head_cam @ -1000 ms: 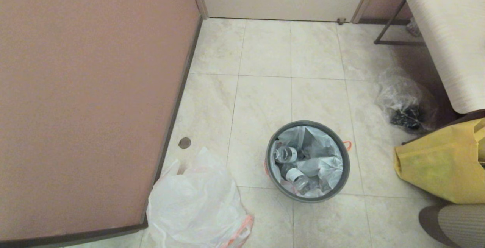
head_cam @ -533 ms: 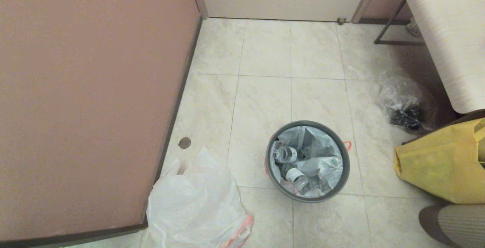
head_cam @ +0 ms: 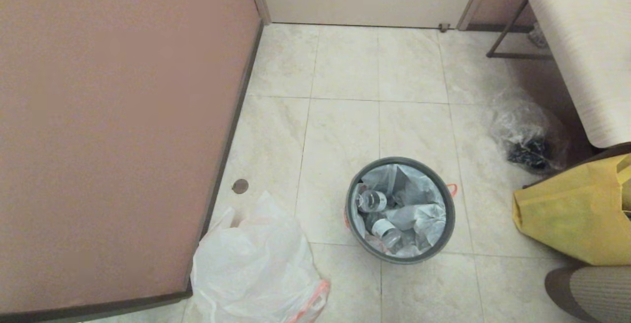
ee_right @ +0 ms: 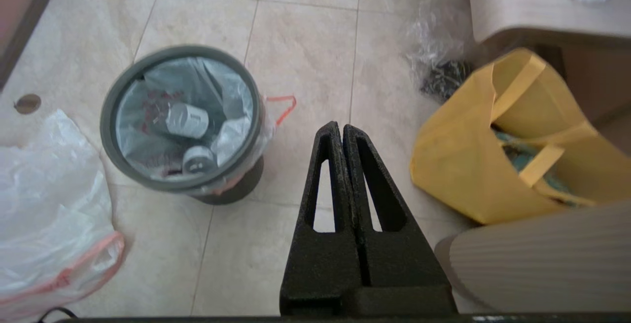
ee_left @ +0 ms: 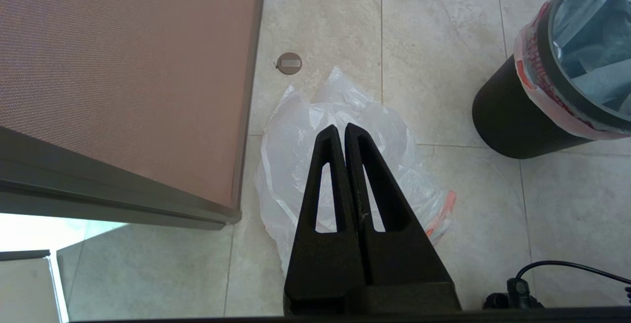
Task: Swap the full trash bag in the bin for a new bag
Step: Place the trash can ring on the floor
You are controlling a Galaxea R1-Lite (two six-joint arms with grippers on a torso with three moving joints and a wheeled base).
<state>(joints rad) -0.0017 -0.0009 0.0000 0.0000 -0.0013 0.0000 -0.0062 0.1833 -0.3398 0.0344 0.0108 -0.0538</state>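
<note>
The bin point(head_cam: 353, 219), black with a grey hoop rim, stands on the tiled floor. The full trash bag point(head_cam: 424, 217) lines it, with clear white-labelled bottles point(head_cam: 372, 200) inside and an orange drawstring loop point(head_cam: 452, 189) hanging over the side. The new bag point(head_cam: 256, 273), white with an orange edge, lies crumpled on the floor left of the bin. My left gripper point(ee_left: 341, 128) hangs shut and empty above the new bag point(ee_left: 291, 165), with the bin point(ee_left: 512, 121) off to one side. My right gripper point(ee_right: 340, 125) is shut and empty over bare floor beside the bin point(ee_right: 236, 192). Neither gripper shows in the head view.
A brown panel point(head_cam: 108, 130) fills the left side. A yellow bag point(head_cam: 572, 219) and a clear crinkled bag with black contents point(head_cam: 530, 135) sit right of the bin, under a pale bench point(head_cam: 586, 42). A grey ribbed shape point(head_cam: 591, 293) is at the lower right.
</note>
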